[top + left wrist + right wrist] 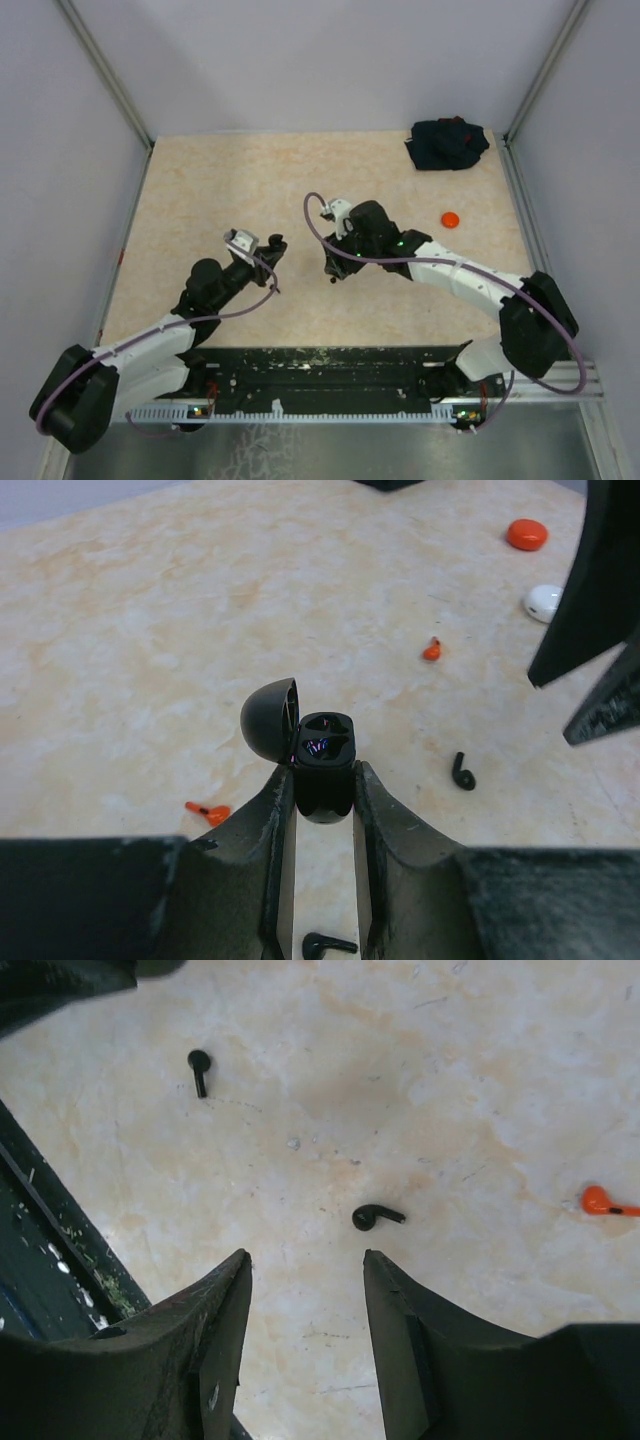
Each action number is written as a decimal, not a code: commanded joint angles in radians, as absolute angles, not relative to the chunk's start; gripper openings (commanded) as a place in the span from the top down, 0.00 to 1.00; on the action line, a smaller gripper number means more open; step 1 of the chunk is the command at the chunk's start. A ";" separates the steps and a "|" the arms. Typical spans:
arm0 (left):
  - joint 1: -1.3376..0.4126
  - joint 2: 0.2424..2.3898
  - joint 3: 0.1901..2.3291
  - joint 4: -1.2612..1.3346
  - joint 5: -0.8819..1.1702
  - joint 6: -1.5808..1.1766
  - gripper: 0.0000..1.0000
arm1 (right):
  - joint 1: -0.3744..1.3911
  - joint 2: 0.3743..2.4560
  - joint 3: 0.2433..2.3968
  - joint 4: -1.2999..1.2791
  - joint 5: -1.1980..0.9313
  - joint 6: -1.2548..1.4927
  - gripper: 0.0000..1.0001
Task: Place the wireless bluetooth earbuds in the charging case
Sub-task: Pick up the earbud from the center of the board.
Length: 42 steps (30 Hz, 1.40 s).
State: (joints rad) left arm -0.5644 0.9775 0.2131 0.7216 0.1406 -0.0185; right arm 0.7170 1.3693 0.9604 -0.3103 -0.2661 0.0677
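Marbled table (200,190); left wrist alone shows left jaws clamping one open case (325,765), two red buds (432,650) (210,812); right jaws wide.

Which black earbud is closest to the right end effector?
The black earbud lying just ahead of the open fingers of the right end effector. The other black earbud sits much farther off, toward the wrist view's upper left.

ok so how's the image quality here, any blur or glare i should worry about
top external: even soft light, no harsh glare, fine detail lost; left wrist: open black case sharp, left tool soft near the lens; right wrist: black earbud crisp with barely any shadow, right tool slightly blurred in the foreground.
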 commanded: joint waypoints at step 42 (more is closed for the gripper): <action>-0.367 0.937 0.144 0.724 -0.046 -0.248 1.00 | 1.011 1.952 1.093 0.161 -0.153 0.114 0.81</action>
State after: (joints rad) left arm -0.3721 0.9386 0.1520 0.6888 -0.0765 -0.2474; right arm 0.9943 1.9797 1.0950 0.2493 -0.1650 0.1345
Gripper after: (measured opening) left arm 0.291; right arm 0.216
